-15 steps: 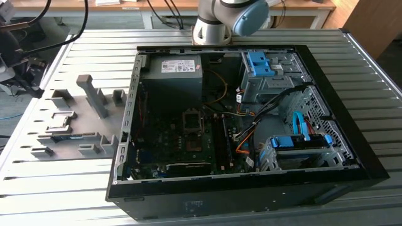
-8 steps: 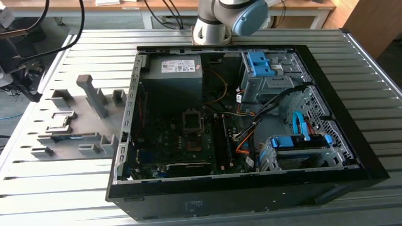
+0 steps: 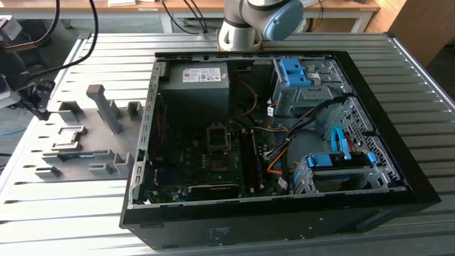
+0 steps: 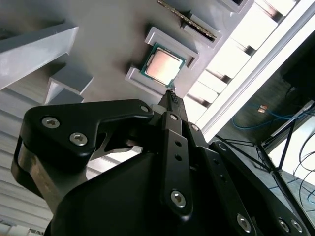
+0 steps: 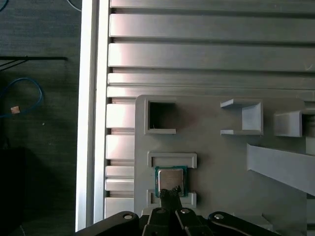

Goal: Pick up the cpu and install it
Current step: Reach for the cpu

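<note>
The step in hand looked like the approach for the pick. The cpu [image 5: 171, 178] lay flat in a shallow walled nest [image 5: 172, 160] on the grey fixture plate [image 5: 221, 162], close to the plate's outer edge. The gripper [image 5: 171, 192] hung above it. Its two black fingers were drawn together to one narrow tip with nothing between them, and that tip sat over one edge of the chip, not its middle.

To do this well, I judged the tip should be centred over the chip first. The jaws would have to part wider than the chip, since as they stood they could only poke at it. The grip belongs on the thin edges, and the lift should go straight up so the chip clears the nest's low walls without tipping.

The chip was a thin square with a smooth, dull silver lid and a narrow green border. The plate was matte grey with blocky raised pockets and posts (it looked moulded or printed). A long narrow memory stick [image 4: 189, 20] lay in another slot on the plate. The plate rested on a ribbed, shiny metal table [image 5: 197, 54], and the open black computer case [image 3: 387, 205] stood just beside the plate.
</note>
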`<action>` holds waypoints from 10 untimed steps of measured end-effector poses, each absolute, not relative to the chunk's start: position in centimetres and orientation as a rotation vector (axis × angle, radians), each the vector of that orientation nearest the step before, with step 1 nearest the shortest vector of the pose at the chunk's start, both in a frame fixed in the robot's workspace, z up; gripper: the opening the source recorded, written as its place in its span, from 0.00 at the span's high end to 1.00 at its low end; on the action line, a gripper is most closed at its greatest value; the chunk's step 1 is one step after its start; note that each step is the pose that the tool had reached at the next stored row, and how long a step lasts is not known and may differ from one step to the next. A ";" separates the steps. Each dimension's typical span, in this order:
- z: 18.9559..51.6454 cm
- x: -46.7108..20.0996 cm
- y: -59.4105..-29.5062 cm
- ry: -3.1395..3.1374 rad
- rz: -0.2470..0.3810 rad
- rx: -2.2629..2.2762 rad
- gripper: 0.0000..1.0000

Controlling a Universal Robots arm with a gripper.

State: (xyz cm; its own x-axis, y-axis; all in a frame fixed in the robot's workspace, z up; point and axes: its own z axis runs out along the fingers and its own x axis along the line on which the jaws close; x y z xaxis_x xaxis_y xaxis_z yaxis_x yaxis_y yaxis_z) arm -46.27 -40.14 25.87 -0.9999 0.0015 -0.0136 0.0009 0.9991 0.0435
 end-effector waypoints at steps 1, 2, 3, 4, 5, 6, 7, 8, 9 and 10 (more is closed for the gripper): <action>25.7 -46.3 -40.2 3.127 0.068 0.002 0.90; 25.5 -46.3 -40.2 3.127 0.068 0.002 0.90; 25.3 -46.3 -40.2 3.127 0.068 0.002 0.90; 25.1 -46.3 -40.2 3.127 0.068 0.002 0.90; 25.0 -46.3 -40.2 3.127 0.068 0.002 0.90; 24.8 -46.3 -40.3 3.127 0.068 0.002 0.90; 24.6 -46.3 -40.3 3.127 0.068 0.002 0.90; 24.4 -46.3 -40.3 3.127 0.068 0.002 0.90; 24.2 -46.3 -40.3 3.127 0.068 0.002 0.90; 24.0 -46.3 -40.3 3.127 0.068 0.002 0.90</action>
State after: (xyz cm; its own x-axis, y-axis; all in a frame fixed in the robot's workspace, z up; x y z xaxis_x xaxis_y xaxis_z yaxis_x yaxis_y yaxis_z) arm -46.27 -40.28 24.05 -0.9999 0.0015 -0.0137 0.0009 0.9990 0.0436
